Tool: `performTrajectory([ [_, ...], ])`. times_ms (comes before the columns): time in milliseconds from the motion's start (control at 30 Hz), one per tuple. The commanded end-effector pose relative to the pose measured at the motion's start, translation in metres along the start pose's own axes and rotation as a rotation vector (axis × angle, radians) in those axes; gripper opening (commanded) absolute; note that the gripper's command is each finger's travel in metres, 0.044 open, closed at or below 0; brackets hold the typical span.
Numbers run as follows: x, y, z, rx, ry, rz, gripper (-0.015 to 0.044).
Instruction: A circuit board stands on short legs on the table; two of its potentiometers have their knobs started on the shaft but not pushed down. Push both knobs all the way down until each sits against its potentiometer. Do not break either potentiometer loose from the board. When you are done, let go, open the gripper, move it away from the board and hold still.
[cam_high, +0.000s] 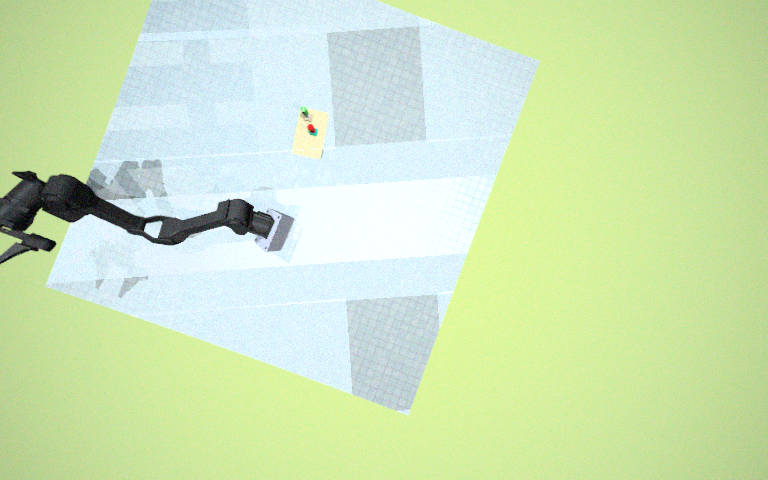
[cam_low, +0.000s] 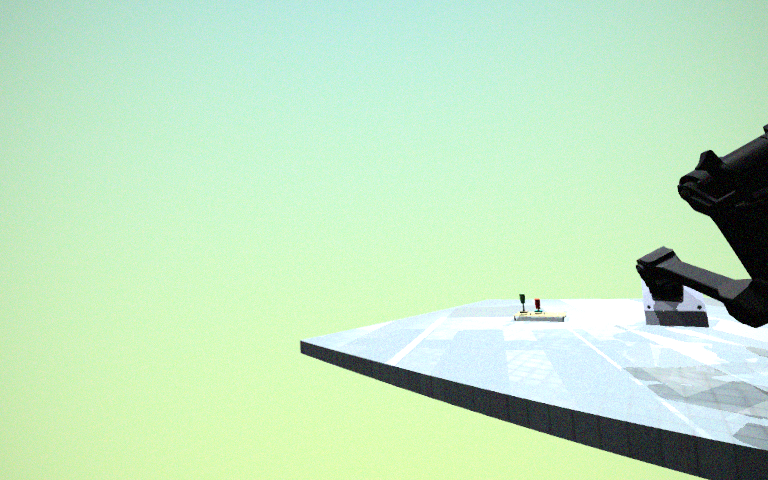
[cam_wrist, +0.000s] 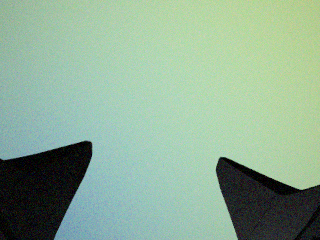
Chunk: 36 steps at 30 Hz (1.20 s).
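One circuit board (cam_high: 306, 144) (cam_low: 552, 316) stands well apart from the open pincer (cam_wrist: 154, 150).

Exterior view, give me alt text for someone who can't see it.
A board with a green knob and a red knob stands on a pale table; a black arm reaches in at right.

A pale blue table (cam_high: 390, 223) (cam_low: 453, 362) lies askew against a yellow-green surround, with grey checked patches across its top. A yellow circuit board (cam_high: 305, 145) (cam_low: 549, 317) sits above the middle of the view, a green knob (cam_high: 304, 110) (cam_low: 522, 298) near its upper left corner and a red knob (cam_high: 310, 128) (cam_low: 537, 303) just below. The black arm (cam_high: 195, 221) (cam_low: 702, 276) stretches from the left edge to a grey block (cam_high: 281, 232) (cam_low: 676, 318), well apart from the board
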<state>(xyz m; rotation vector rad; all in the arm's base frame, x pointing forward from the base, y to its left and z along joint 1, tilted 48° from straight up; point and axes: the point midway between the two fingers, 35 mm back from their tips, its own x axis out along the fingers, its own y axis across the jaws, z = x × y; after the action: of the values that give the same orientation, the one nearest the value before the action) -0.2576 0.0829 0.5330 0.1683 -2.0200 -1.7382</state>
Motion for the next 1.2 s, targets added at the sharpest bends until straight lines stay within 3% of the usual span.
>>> performTrajectory([
  [0,0.000,0.001,-0.001,-0.005,0.000,0.003,0.0374],
  [467,-0.013,0.070,-0.092,-0.363,0.048,0.254,0.0006],
  [1167,-0.091,0.134,-0.271,-0.814,0.207,0.747,0.0000],
])
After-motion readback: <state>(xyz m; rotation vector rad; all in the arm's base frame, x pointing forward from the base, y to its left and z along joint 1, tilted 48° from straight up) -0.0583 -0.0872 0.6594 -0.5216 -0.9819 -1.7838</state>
